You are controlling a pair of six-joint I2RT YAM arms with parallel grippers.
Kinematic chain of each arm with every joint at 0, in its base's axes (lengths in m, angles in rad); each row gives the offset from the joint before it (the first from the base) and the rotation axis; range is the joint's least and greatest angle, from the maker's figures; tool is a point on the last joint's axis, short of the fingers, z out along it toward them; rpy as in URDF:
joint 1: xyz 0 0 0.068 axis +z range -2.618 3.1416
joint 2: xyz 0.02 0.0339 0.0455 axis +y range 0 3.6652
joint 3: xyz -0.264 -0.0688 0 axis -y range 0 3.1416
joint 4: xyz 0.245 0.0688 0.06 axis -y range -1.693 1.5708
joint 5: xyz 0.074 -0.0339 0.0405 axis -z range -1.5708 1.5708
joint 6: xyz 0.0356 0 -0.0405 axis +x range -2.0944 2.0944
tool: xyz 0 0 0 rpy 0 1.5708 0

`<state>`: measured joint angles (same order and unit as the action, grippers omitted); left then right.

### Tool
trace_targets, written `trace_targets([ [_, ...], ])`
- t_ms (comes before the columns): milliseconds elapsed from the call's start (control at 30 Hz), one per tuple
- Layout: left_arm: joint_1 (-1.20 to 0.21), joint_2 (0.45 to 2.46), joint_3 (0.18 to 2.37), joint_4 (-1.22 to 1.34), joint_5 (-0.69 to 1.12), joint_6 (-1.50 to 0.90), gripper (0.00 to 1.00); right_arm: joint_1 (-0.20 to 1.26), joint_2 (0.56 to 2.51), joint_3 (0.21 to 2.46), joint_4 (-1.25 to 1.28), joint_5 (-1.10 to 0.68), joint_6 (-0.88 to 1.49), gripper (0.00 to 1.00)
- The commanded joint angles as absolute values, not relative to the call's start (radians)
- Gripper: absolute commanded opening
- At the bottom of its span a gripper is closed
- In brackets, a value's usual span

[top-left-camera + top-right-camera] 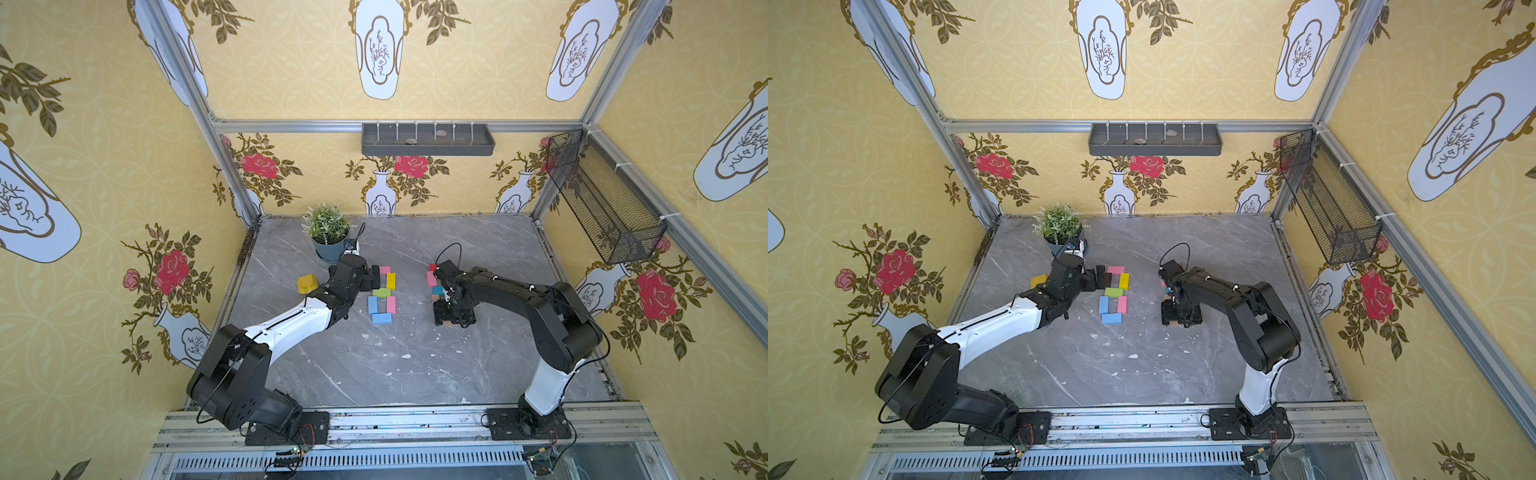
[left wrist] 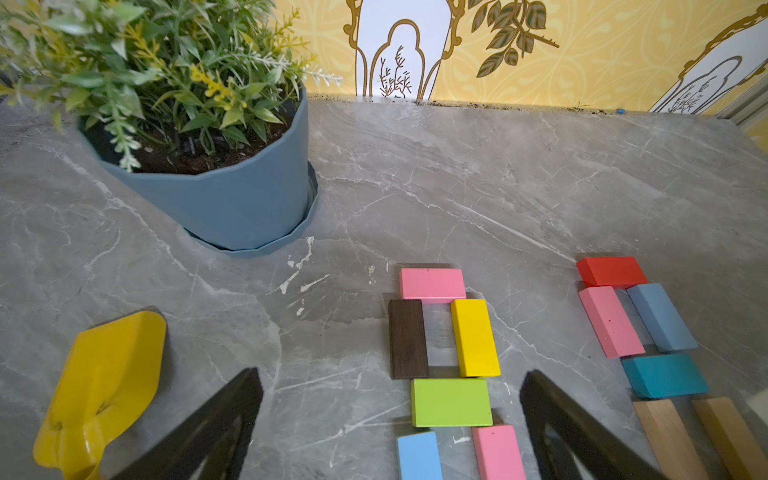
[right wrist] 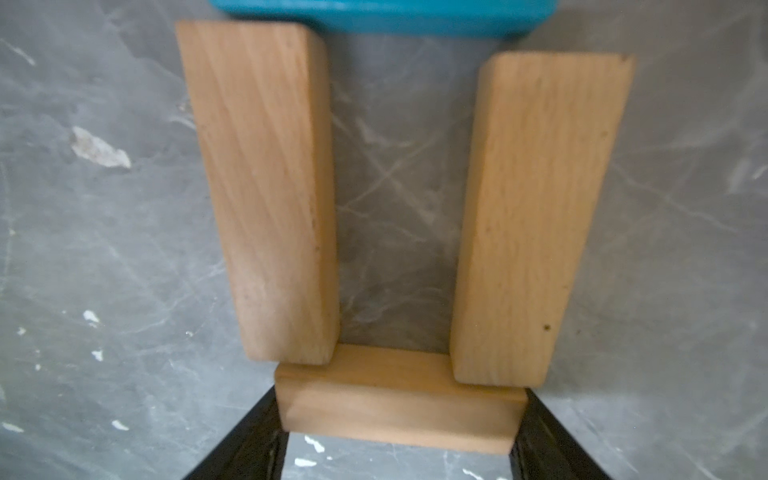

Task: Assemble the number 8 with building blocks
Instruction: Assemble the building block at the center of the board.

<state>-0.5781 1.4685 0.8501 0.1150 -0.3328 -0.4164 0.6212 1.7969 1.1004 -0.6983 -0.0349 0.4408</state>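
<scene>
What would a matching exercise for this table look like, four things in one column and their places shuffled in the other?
Things: 1 green block; 2 teal block; 3 crosswise tan block; 4 yellow scoop.
Places: A in the right claw; B near the plant pot; C by the brown block and yellow block; D unheld, against a long tan block.
Pairs: 1-C, 2-D, 3-A, 4-B.

The right arm (image 1: 511,291) hides most of the blocks (image 1: 431,278) beneath it, and the teal block (image 3: 382,16) is cut off close up.
</scene>
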Motion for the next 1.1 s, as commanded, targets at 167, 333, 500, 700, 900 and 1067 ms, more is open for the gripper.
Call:
trace_targets([
  [167, -0.577, 1.477, 0.857, 0.112, -0.331, -0.41, 1.0, 0.621, 1.816, 1.111, -0.675, 0.003, 0.431, 0.71],
  [333, -0.577, 1.477, 0.857, 0.112, -0.331, -0.408, 1.0, 0.62, 1.821, 1.115, -0.673, 0.003, 0.432, 0.71],
  [500, -0.577, 1.477, 0.859, 0.112, -0.333, -0.408, 1.0, 0.619, 1.824, 1.118, -0.674, 0.006, 0.432, 0.71],
  [700, -0.577, 1.478, 0.859, 0.11, -0.333, -0.408, 1.0, 0.618, 1.828, 1.12, -0.675, 0.005, 0.431, 0.75],
  [900, -0.577, 1.477, 0.859, 0.11, -0.334, -0.408, 1.0, 0.619, 1.828, 1.12, -0.676, 0.005, 0.432, 0.84],
  [1067, -0.578, 1.477, 0.859, 0.11, -0.334, -0.409, 1.0, 0.62, 1.824, 1.118, -0.678, 0.008, 0.435, 0.9],
])
